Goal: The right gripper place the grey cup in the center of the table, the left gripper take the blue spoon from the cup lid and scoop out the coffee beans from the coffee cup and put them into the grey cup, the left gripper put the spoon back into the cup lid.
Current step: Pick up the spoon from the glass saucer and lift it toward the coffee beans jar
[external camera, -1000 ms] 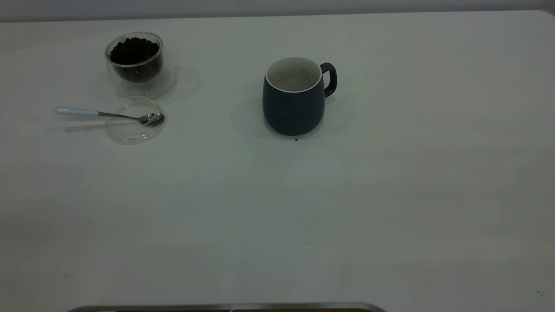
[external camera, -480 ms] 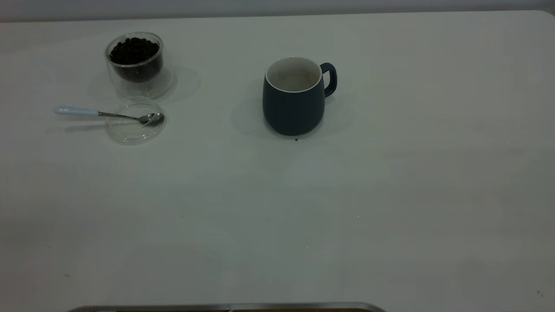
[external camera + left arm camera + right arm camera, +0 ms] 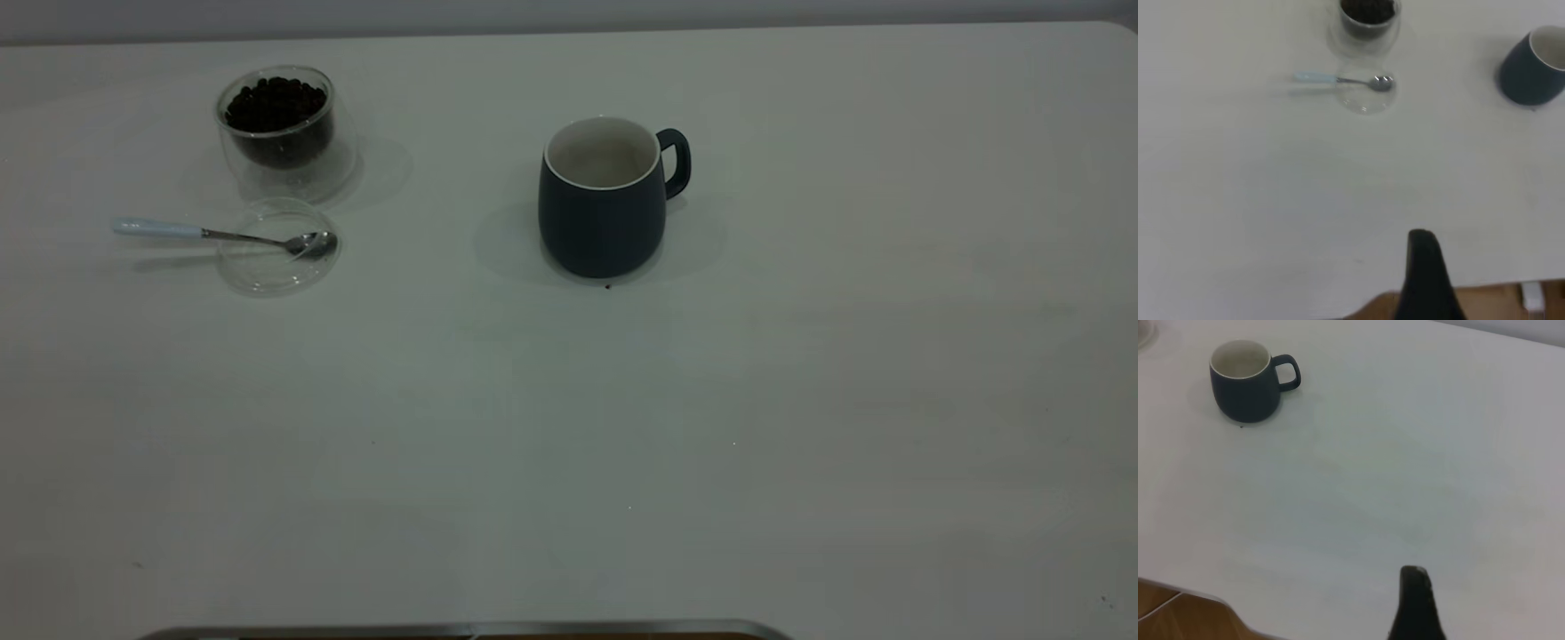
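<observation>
At the near table (image 3: pixel 800 427) edge, around 6 o'clock of the scene, both arms sit pulled back: the left gripper (image 3: pixel 1426 267) shows in its wrist view only as one dark tapering tip above the white top, well apart from everything, and whether its claw is spread or pressed together cannot be told. The right gripper (image 3: pixel 1415 600) shows the same way in its own wrist view, a single dark tip over bare table, its claw state likewise impossible to tell; neither appears in the exterior view. Farther in, near the middle and toward 12 o'clock, the grey cup (image 3: pixel 605 200) stands upright, handle at its 2 o'clock, white inside. At about 10 o'clock lies the cup lid (image 3: pixel 267 271), flat, with the blue spoon (image 3: pixel 178 230) resting its metal bowl in it and its pale handle pointing to 9 o'clock beyond the rim. Just behind the lid, farthest back, stands the coffee cup (image 3: pixel 293 173), holding a heap of coffee beans (image 3: pixel 274 102).
</observation>
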